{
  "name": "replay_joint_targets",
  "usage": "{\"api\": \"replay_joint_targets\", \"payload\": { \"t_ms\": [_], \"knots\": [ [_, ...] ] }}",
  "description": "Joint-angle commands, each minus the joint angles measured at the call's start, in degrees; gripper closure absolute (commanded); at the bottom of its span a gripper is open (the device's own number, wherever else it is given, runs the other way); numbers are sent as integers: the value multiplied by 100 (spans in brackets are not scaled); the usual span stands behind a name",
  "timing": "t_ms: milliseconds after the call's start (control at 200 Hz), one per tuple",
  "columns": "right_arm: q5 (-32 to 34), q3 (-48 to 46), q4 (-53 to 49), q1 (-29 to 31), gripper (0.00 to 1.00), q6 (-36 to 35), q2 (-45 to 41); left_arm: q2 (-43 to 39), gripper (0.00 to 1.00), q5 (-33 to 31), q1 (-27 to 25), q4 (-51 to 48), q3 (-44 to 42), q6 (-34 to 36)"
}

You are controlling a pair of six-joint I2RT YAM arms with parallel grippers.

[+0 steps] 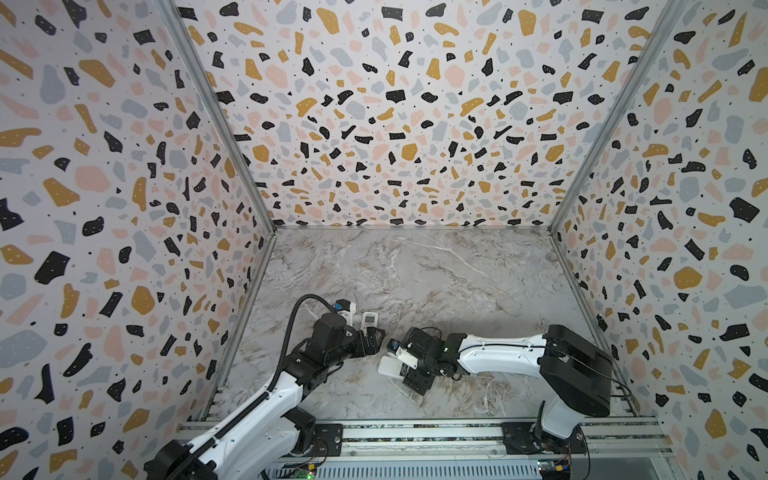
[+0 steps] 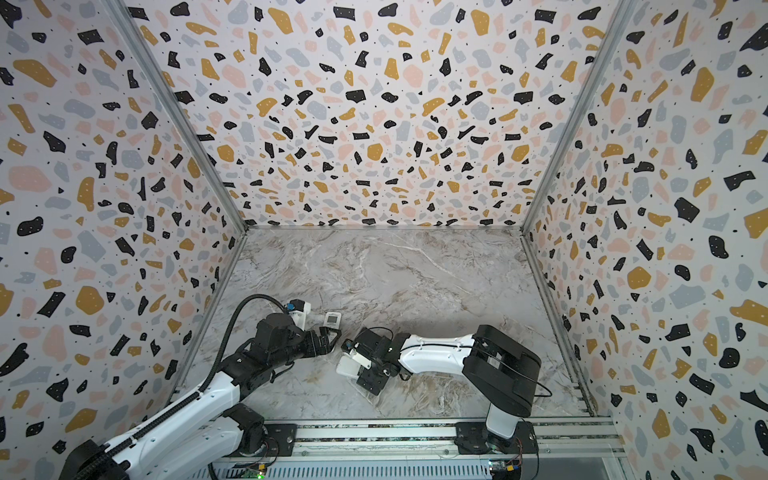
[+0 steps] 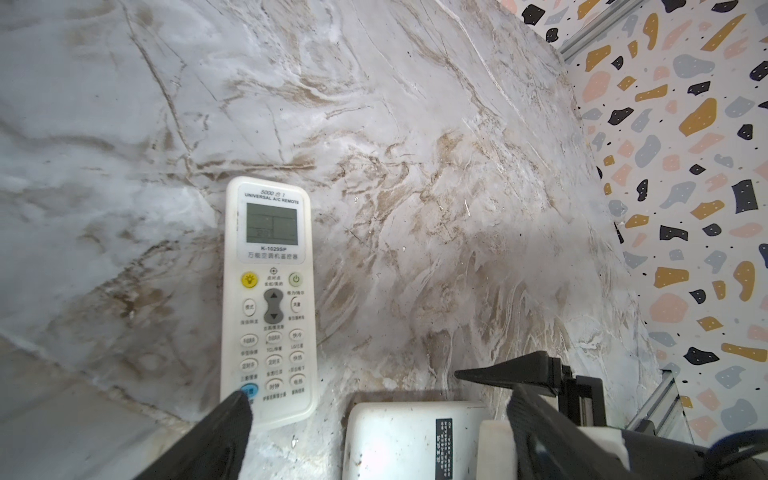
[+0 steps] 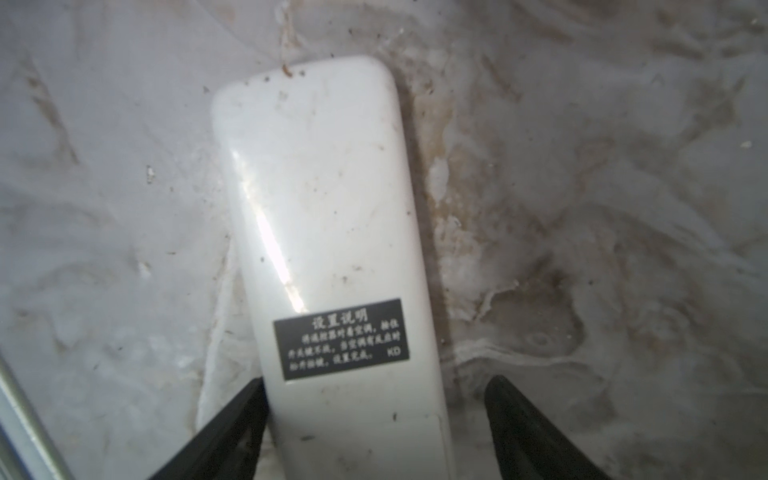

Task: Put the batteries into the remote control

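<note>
Batteries show in none of our views, so we read the two remotes on the marble table [image 1: 457, 282] instead. On the left, the face-up remote [image 1: 368, 319] lies with its long axis from 12 to 6 o'clock in both top views. Its button end is nearest the left gripper [image 3: 351, 388], which sits just at its 6 o'clock. That gripper is spread wide and empty. In the left wrist view one finger [image 3: 232, 419] overlaps the remote's near corner, and most of the body lies inward of that finger, in line with the gap between the jaws.

To the right, the face-down remote [image 4: 328, 232] points toward about 9 o'clock from the right gripper [image 4: 384, 415], its long axis running straight out between the jaws. They are spread astride it: one finger [image 4: 237, 419] meets its edge, the other stands apart. We judge the right arm the nearer to the upturned back, where a battery door would be.
</note>
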Motion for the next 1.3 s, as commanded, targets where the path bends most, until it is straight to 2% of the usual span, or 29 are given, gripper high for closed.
{"api": "replay_joint_targets", "payload": {
  "t_ms": [0, 330, 450, 591, 751, 871, 981, 1121, 1296],
  "knots": [
    [-49, 47, -205, -33, 23, -107, 65, -50, 3, 136, 40, 282, 112, 104],
    [-306, -110, 64, -184, 57, 100, -51, -45, 3, 231, 41, 583, 192, 202],
    [-866, -475, 603, -541, 65, 403, -558, -43, 3, 370, 41, 847, 230, 205],
    [-1627, -1000, 1362, -1101, 74, 801, -1658, -53, 3, 888, 40, 1447, 261, 144],
    [-2949, -1666, 2532, -1873, 79, 1324, -2884, -186, 3, 1809, 15, 2600, 311, -233],
    [-3696, -2005, 3395, -2265, 80, 1791, -3477, -324, 0, 2195, -91, 3348, 348, -547],
    [-4236, -2117, 4089, -2442, 81, 2143, -3641, -299, 1, 2329, -407, 3896, 421, -631],
    [-4887, -2144, 4945, -2579, 82, 2582, -3650, -198, 1, 2452, -887, 3978, 673, -360],
    [-5337, -2139, 5566, -2631, 82, 2868, -3769, -91, 0, 2446, -1015, 4005, 792, -262]
  ]
}}
